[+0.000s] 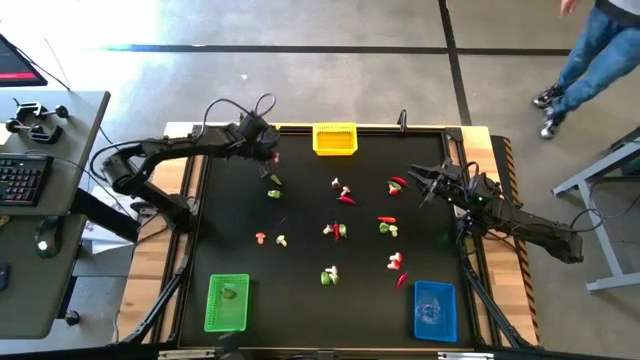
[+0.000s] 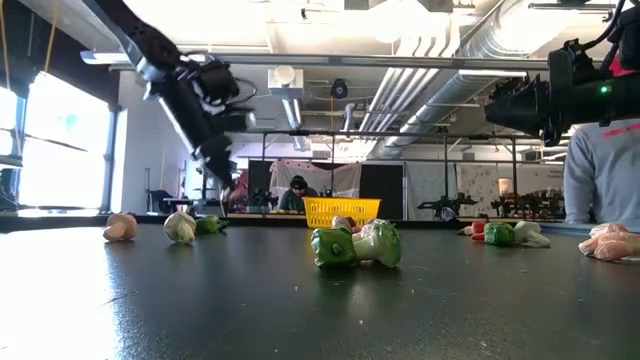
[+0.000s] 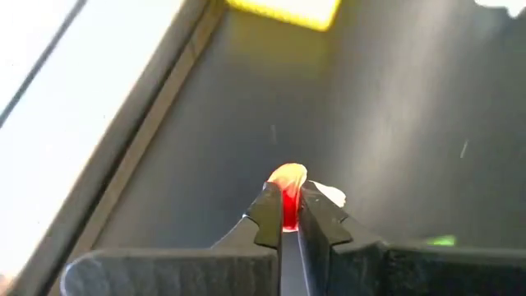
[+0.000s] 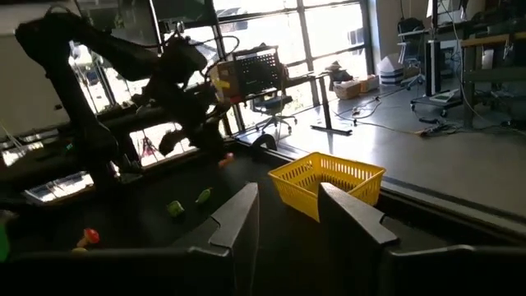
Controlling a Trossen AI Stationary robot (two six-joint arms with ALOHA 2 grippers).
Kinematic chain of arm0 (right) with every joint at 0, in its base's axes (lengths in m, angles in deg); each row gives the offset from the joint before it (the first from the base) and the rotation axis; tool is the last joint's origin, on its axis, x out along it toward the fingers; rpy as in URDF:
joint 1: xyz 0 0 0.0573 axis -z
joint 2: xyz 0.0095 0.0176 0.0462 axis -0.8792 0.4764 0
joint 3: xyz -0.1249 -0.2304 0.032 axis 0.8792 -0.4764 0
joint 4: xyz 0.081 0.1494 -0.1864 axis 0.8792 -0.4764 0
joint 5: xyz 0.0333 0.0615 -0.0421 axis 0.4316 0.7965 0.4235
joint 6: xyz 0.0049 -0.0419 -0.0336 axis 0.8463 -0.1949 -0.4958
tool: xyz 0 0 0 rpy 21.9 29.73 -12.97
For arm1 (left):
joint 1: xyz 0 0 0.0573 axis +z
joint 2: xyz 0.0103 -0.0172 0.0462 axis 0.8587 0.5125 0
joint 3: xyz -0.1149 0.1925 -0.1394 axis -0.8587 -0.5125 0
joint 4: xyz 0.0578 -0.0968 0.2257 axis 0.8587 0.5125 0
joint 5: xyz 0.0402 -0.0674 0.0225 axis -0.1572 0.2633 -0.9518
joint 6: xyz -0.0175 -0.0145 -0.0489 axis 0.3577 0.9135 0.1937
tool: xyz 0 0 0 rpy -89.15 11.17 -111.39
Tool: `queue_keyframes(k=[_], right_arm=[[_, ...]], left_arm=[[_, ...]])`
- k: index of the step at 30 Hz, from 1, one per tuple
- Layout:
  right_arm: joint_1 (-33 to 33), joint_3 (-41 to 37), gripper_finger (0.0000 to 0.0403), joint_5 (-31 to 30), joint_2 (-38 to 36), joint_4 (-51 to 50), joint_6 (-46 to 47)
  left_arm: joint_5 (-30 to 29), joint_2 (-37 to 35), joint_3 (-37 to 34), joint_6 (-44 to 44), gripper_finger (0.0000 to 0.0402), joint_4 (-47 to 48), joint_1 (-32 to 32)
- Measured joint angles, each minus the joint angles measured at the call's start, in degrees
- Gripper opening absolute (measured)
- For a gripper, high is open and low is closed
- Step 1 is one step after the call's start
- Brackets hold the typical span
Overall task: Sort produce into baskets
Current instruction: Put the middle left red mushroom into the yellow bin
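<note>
While gripped, red piece (image 3: 287, 197): mostly hidden between jaws.
Left gripper (image 3: 287, 215): clamped on it, near yellow basket (image 1: 334, 139).
Right gripper (image 4: 288, 215): jaws apart, empty, facing basket.

Yellow basket (image 1: 335, 139), green basket (image 1: 227, 302), blue basket (image 1: 435, 310)

The black table top (image 1: 300, 215) looks smooth with a dull sheen, framed by pale bare wood (image 1: 165, 250) along its edges. The yellow rectangular basket (image 1: 335, 139) is open plastic mesh. The small red toy piece (image 3: 288, 193) looks glossy between matt dark plastic fingers (image 3: 267, 215).
</note>
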Motion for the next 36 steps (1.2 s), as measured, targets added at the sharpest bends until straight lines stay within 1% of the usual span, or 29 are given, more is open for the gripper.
queue_keyframes(k=[3,8,11,14,17,20,24,29,33,36], right_arm=[[0.00,0.00,0.0119,0.00,0.00,0.06,1.33],[0.00,-0.01,0.0119,-0.02,0.00,-0.10,-1.09],[0.00,-0.01,0.0119,-0.02,0.00,0.39,-1.26],[0.00,0.00,0.0119,-0.03,0.00,0.29,-1.22],[0.02,-0.01,0.0119,-1.19,0.00,0.25,-0.94],[0.02,-0.01,0.0119,-1.75,0.00,0.22,-0.04],[0.02,0.00,0.0119,-1.75,0.00,0.14,-0.57],[0.00,0.00,0.0119,-2.28,0.00,0.10,0.13],[0.02,-0.01,0.0119,-2.69,0.00,0.13,0.76],[0.02,0.01,0.0119,-3.19,0.00,0.18,-0.96]], left_arm=[[2.13,-0.11,3.01,1.57,0.0001,-4.14,0.00],[6.33,1.09,5.20,5.82,0.0001,-16.23,-0.79],[8.13,4.42,7.44,7.35,0.0001,-19.48,-1.61],[9.51,9.52,11.78,7.17,0.0001,-22.10,-2.56],[9.61,15.24,17.50,4.83,0.0001,-22.07,-3.27],[9.97,20.30,23.75,2.37,0.0001,-18.59,-3.50],[12.20,25.15,31.09,0.16,0.0002,-13.58,-3.41],[12.17,28.63,34.28,-0.37,0.0015,-11.63,-3.15],[12.23,29.59,34.75,0.20,0.0020,-10.60,-2.70],[12.23,29.69,34.73,1.26,0.0020,-10.35,-2.58]])
